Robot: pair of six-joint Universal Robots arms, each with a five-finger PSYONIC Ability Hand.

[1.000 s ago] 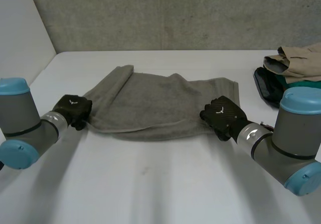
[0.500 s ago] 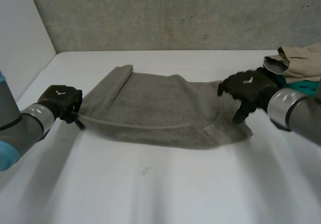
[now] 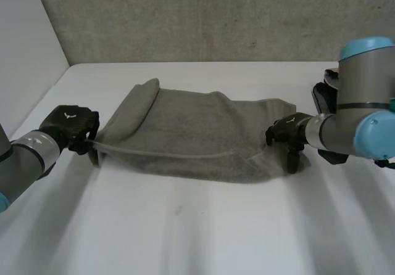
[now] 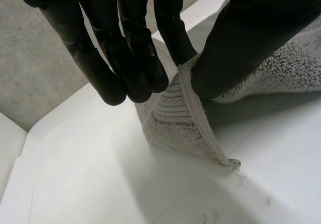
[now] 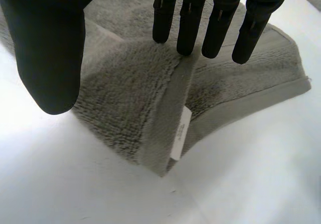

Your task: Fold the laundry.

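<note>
While our left hand pinches the towel by its left corner, thumb against fingers, the corner's tip hangs down toward the table. We see the towel lying rumpled across the middle of the table, its far left edge rolled over. At its right end our right hand hangs over a doubled-over corner, fingers straight, thumb apart, grasping nothing. We judge the risk sits there. If the left pulls while that end is free, the towel may slide and bunch instead of stretching flat. A careless right grasp could catch one layer and skew the fold.
</note>
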